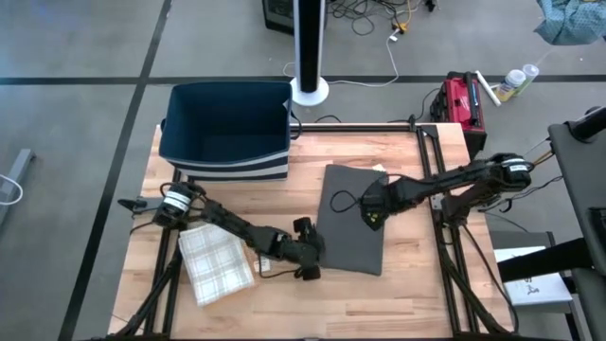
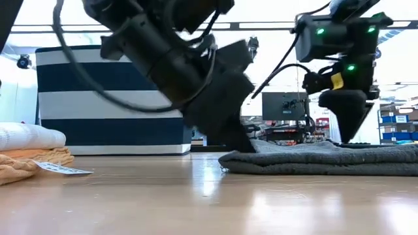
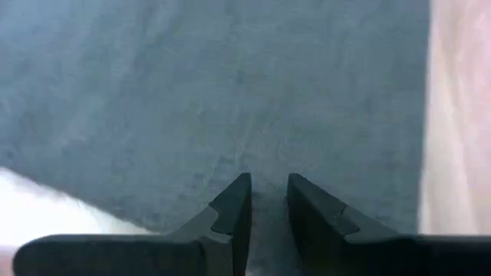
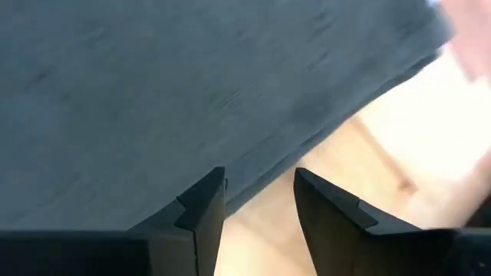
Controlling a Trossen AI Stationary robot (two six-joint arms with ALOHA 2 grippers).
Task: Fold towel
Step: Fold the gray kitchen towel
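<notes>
We found the grey towel (image 1: pixel 352 220) lying long axis near-to-far, left gripper (image 1: pixel 309 254) narrowly parted at its near-left edge, right gripper (image 1: pixel 370 209) parted over its right edge.

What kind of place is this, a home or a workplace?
Most likely a robotics lab or workshop, not a home. The wooden table stands on a bare grey floor with loose cables; beyond it the low view shows a monitor and shelves with boxes.
</notes>
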